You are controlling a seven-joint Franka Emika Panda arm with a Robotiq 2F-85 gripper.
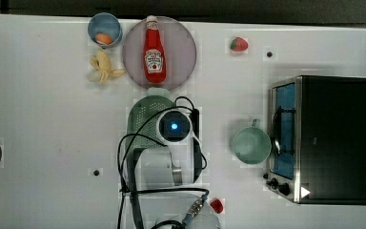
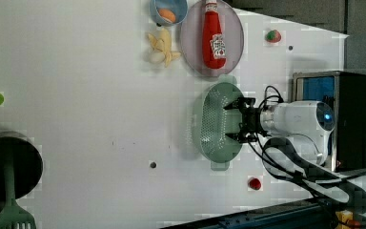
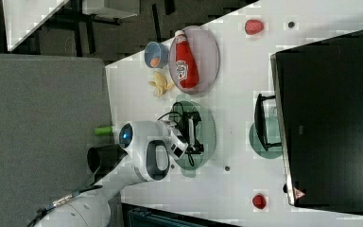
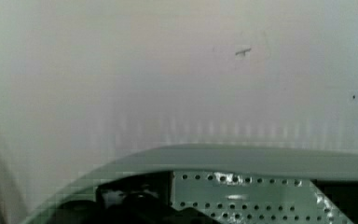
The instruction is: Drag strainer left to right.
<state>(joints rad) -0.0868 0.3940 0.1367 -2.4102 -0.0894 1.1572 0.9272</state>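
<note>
Left view: the strainer (image 2: 214, 121) lies mid-table, open side up, just below the grey plate (image 2: 190, 38) and well apart from the table's edges; the gripper (image 2: 233, 121) sits inside its bowl.
Strainer position: in the top view, the strainer (image 1: 145, 119) sits near the middle of the table, between the plate (image 1: 183, 52) toward the far edge and the robot's base at the near edge; the mint cup (image 1: 251, 145) and the toaster oven (image 1: 333, 138) lie off to the top view's right.
Handling, weight: thin perforated plastic, so I judge it light and easy to slide over the smooth white table (image 1: 38, 119).
Handling, stiffness: likely rigid enough to push by its wall, though a light shell could tip or skate away if pressed high on the rim.
Where to take hold: either pinch the rim, or keep a finger low against the inner wall and drag; the small tab at the strainer's end is another option.
Gripper state: jaws spread wide, nothing grasped; the dark fingers (image 2: 232, 106) straddle the perforated floor.
Arm pose: wrist bent down over the strainer, gripper pointing at the table; in the right view the forearm (image 3: 146, 156) reaches in from the near edge.
Wrist view: the strainer rim (image 4: 261, 158) and hole rows sit close under the camera.
</note>
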